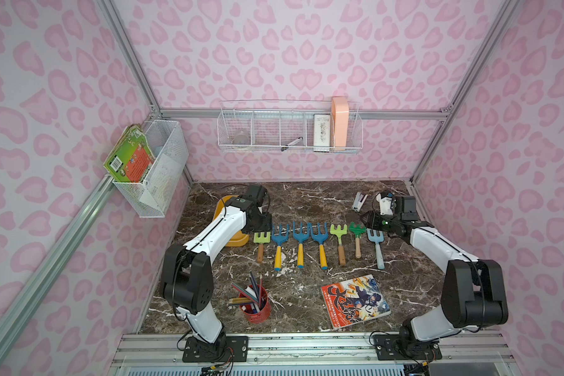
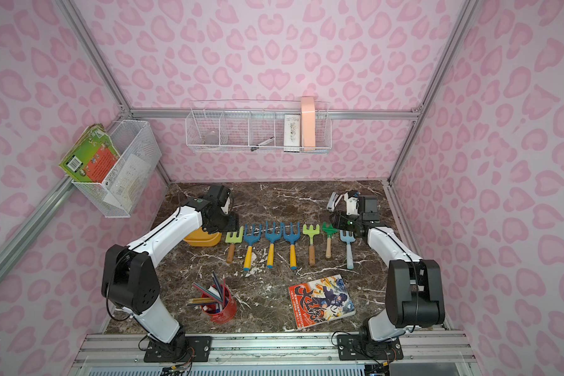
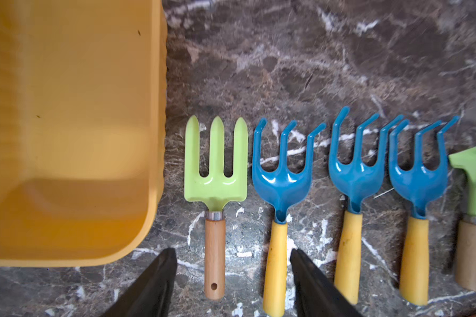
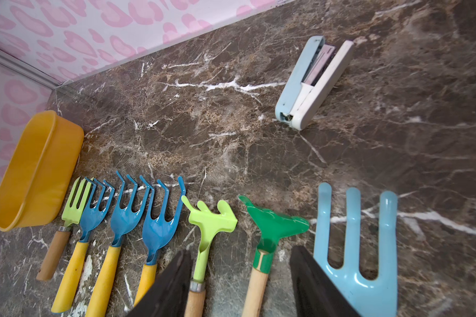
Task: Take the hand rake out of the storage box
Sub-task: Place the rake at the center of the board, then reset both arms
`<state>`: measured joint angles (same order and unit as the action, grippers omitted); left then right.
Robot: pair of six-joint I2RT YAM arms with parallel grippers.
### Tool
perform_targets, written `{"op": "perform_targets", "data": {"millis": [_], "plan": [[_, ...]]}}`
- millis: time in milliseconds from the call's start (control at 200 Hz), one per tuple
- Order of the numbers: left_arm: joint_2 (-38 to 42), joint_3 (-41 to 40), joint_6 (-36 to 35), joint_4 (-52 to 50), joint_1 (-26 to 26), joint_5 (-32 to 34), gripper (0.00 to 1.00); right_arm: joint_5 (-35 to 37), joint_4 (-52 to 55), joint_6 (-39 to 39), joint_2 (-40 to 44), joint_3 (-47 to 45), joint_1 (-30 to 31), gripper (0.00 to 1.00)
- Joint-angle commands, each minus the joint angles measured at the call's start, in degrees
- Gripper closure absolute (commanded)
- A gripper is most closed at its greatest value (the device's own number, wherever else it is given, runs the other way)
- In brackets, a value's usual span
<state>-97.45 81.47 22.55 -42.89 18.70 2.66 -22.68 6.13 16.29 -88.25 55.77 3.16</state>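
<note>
The job is not yet done: the yellow-orange plastic storage box with rounded corners (image 3: 66, 137) stands at the far left of the dark marble-patterned table (image 4: 204, 123), and what the left wrist view shows of its inside is bare, with no tool in it. Seven hand tools lie flat in a row across the middle of the table, heads toward the far side, handles toward the near side. Just right of the box, beside its wall but not touching, lies the light-green three-tined hand rake with a wooden handle (image 3: 216, 186). I judge this to be the one the task means, since the left claw (image 3: 231, 251) hangs over its handle, jaws wide and gripping nothing. To its right come three blue bent-tined rakes with yellow handles (image 3: 355, 181), then a lime-green rake (image 4: 209, 219), a dark green rake (image 4: 272, 225) and a pale blue fork (image 4: 355, 260). The right claw (image 4: 239, 249) is spread wide and empty above the two green ones. What is left is for the rake to be put in the box. In both top views the left arm covers most of the box, and the wrist view cuts off its left part, so a corner of the inside goes unchecked; both claws' tips are hidden under their wrists there
</note>
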Motion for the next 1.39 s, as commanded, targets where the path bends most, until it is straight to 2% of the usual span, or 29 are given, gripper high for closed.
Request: {"op": "perform_targets", "data": {"millis": [0, 160, 225, 305, 390, 515, 620, 775, 905, 1020, 1135, 1240, 1390], "plan": [[1.8, 1.0, 2.0, 2.4, -0.9, 4.5, 0.29, 0.6, -1.5, -0.1, 0.2, 0.2, -0.1, 0.38], [2.7, 0.8, 1.5, 6.6, -3.8, 5.9, 0.28, 2.0, -2.6, -0.2, 0.9, 0.0, -1.0, 0.24], [2.5, 0.3, 1.0, 8.1, -4.9, 6.0, 0.27, 2.4, -3.0, -0.2, 1.3, 0.0, -1.5, 0.14], [2.3, -1.2, 0.6, 11.1, -6.1, 6.6, 0.14, 3.2, -3.8, -0.1, 1.6, 0.0, -2.7, 0.01], [2.1, -3.3, 0.2, 15.2, -7.3, 7.1, 0.02, 4.7, -6.6, 1.0, 2.4, -1.2, -4.4, 0.01], [1.8, -6.1, -1.1, 20.1, -8.0, 9.9, 0.02, 6.0, -13.1, 3.4, 4.1, -5.0, -8.1, 0.01], [2.0, -8.9, -1.5, 24.2, -8.1, 13.6, 0.02, 10.1, -18.0, 3.8, 5.7, -8.2, -9.9, 0.01], [2.8, -14.0, -2.4, 30.8, -8.1, 20.1, 0.01, 17.1, -26.2, -0.9, 8.9, -14.7, -9.9, 0.01], [3.7, -19.9, -6.3, 40.8, -8.2, 23.9, 0.02, 20.2, -35.8, -6.4, 11.0, -22.9, -9.9, 0.01], [3.4, -23.1, -10.8, 47.5, -8.3, 24.0, 0.02, 22.3, -47.4, -8.0, 10.4, -30.2, -10.0, 0.01], [3.6, -26.4, -13.4, 51.2, -8.6, 24.6, 0.02, 22.3, -53.2, -8.8, 7.0, -33.0, -9.9, 0.01], [5.0, -30.8, -16.5, 56.4, -9.6, 18.9, 0.04, 23.3, -61.2, -9.7, 5.2, -36.5, -8.9, 0.01], [6.0, -34.8, -19.3, 63.8, -9.8, 14.4, 0.03, 25.4, -74.9, -11.8, 4.2, -42.0, -5.5, 0.01]]}}
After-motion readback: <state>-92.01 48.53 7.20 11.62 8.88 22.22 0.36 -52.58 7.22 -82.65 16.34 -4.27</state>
